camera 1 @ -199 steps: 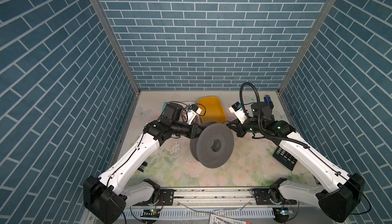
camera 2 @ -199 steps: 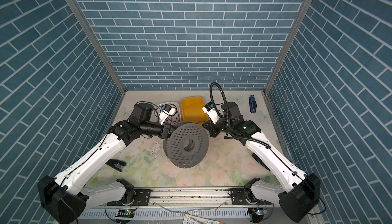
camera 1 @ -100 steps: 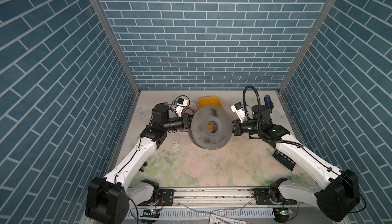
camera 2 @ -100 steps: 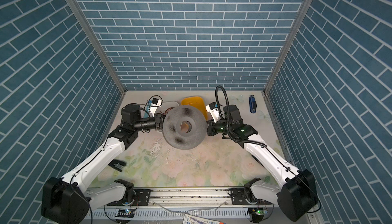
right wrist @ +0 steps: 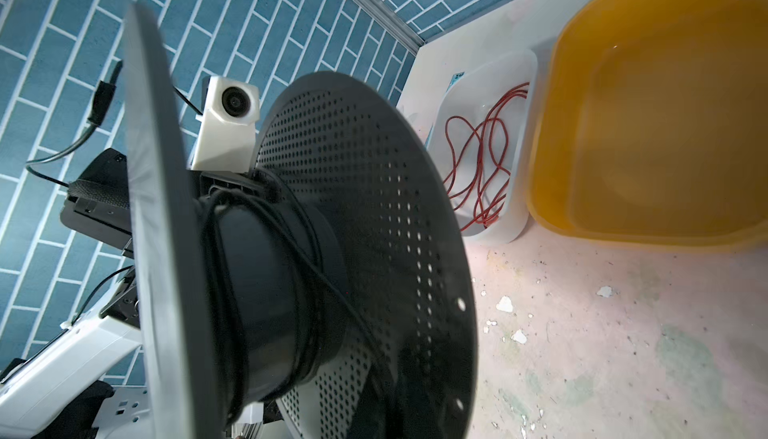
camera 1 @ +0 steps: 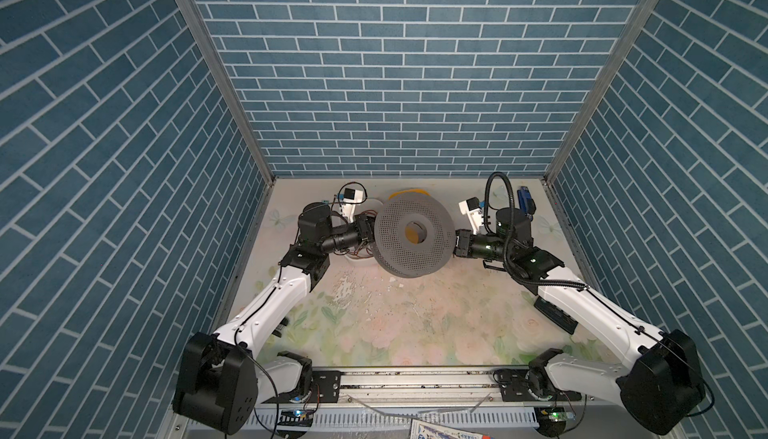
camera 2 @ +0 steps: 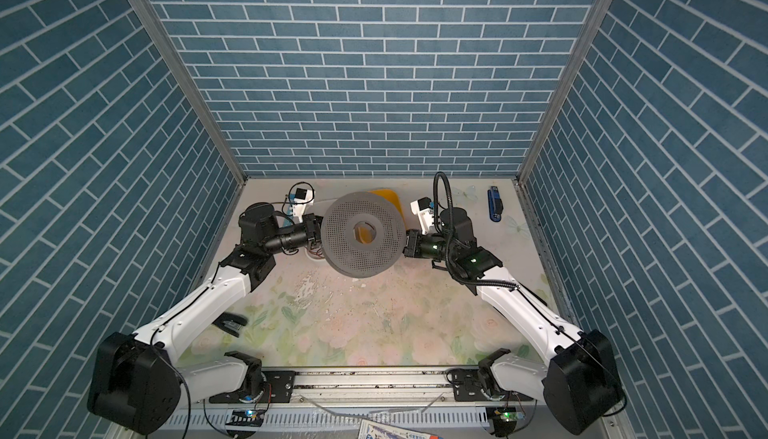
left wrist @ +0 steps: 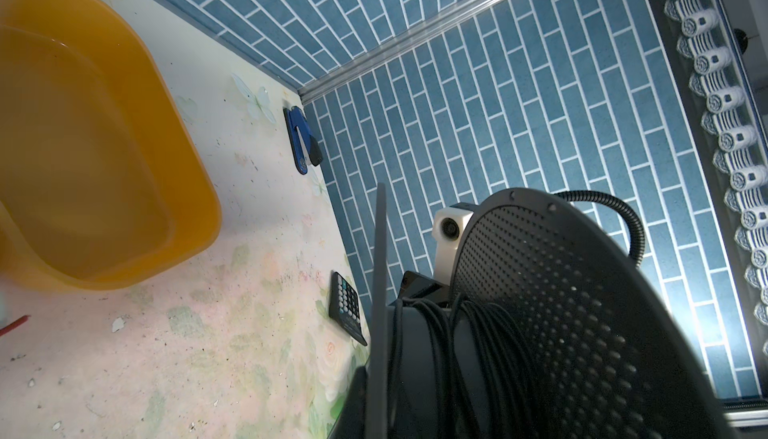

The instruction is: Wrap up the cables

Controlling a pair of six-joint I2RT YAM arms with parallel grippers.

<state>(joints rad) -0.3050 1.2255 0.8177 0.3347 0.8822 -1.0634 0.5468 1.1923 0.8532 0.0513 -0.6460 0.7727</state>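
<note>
left gripper [camera 1: 371, 235] clamped on spool [camera 1: 399, 254] rim, left side. black cable [left wrist: 432, 333] sits on the spool hub in loose turns; I judge winding mostly done, free end not visible, may need tucking. right gripper [camera 1: 456, 244] closed on the black cable, beside the spool's right rim.

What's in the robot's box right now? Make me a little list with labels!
spool: grey, full of holes, held up by the left gripper
left gripper: shut on the spool's left side
right gripper: shut on the black cable, beside the spool's right side
black cable: wound round the spool's hub
yellow tub: behind the spool, empty
white tray: beside the tub, holds a red wire
blue stapler: far back on the right
calculator: on the right, near the side wall
</note>
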